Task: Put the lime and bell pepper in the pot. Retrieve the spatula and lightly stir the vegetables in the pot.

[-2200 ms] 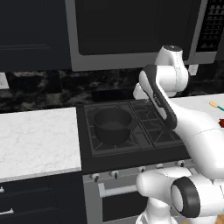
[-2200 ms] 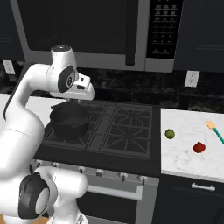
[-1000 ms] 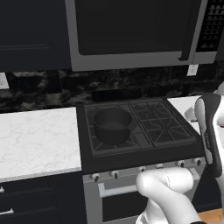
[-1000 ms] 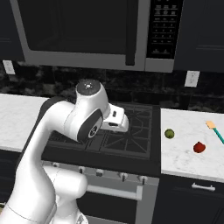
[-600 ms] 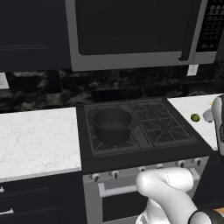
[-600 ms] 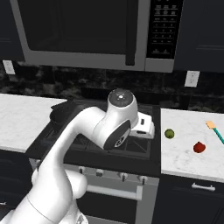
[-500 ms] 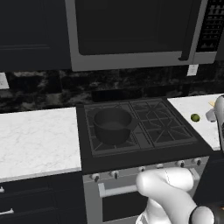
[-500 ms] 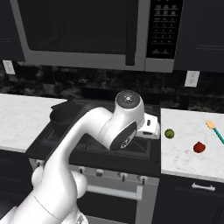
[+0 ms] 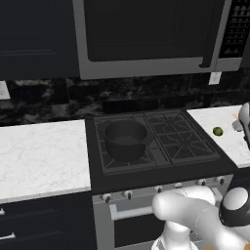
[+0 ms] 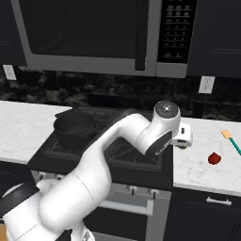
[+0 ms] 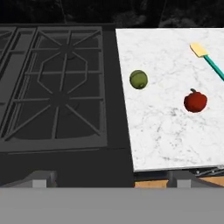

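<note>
The black pot [image 9: 126,139] stands on the stove's front left burner, also seen as the pot [image 10: 75,126] in the right base view. On the white counter to the right of the stove lie the green lime [image 11: 138,79], the red bell pepper [image 11: 195,101] and the spatula [image 11: 205,57] with its teal handle. My gripper [image 11: 111,180] hangs open and holds nothing, above the stove's right edge and short of the lime. In the right base view the gripper [image 10: 182,140] is left of the bell pepper [image 10: 214,158] and the spatula [image 10: 231,139]. The lime [image 9: 218,131] lies near the stove's edge.
The black stove [image 9: 156,146] with grated burners sits between two white marble counters [image 9: 41,156]. A microwave [image 10: 94,37] hangs above it. The dark backsplash wall runs behind. The right counter's front edge [image 11: 175,168] is close to the gripper.
The arm has swung from over the pot and the stove's middle to the right, as far as the stove's right edge. The gripper stays open; lime, pepper and spatula have not moved.
</note>
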Controlling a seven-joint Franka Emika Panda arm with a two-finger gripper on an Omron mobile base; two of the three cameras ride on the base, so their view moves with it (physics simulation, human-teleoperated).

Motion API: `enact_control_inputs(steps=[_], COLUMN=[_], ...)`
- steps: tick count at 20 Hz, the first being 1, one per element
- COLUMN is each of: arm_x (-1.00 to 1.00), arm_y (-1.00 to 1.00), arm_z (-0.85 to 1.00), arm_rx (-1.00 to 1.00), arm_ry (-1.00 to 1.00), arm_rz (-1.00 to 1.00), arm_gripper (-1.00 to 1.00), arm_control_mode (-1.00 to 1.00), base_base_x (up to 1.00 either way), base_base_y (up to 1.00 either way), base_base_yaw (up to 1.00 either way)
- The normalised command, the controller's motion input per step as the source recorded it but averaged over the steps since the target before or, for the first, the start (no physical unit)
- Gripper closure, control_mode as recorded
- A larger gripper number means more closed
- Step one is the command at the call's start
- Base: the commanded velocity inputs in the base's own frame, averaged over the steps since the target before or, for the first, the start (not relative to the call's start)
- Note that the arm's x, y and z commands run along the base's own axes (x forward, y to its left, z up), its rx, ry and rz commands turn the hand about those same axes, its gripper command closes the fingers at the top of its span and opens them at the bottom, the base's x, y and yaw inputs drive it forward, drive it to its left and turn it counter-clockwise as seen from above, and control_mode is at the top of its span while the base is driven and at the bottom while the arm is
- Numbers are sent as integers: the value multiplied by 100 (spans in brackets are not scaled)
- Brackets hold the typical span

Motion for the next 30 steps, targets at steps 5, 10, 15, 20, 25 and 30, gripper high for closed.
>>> enact_control_inputs(steps=[5, 10, 15, 20, 25, 30], arm_x=[83, 63, 55, 37, 7, 28], arm_y=[-18, -20, -18, -27, -16, 0], arm_z=[-31, -33, -32, -21, -11, -18], arm_rx=[0, 0, 0, 0, 0, 0], arm_ry=[0, 3, 11, 4, 0, 0], arm_rz=[6, 5, 3, 2, 2, 0], arm_gripper=[-100, -100, -100, -100, -100, -100], arm_control_mode=[-100, -100, -100, -100, -100, -100], base_base_x=[0, 0, 0, 0, 0, 0], base_base_y=[0, 0, 0, 0, 0, 0], base_base_yaw=[0, 0, 0, 0, 0, 0])
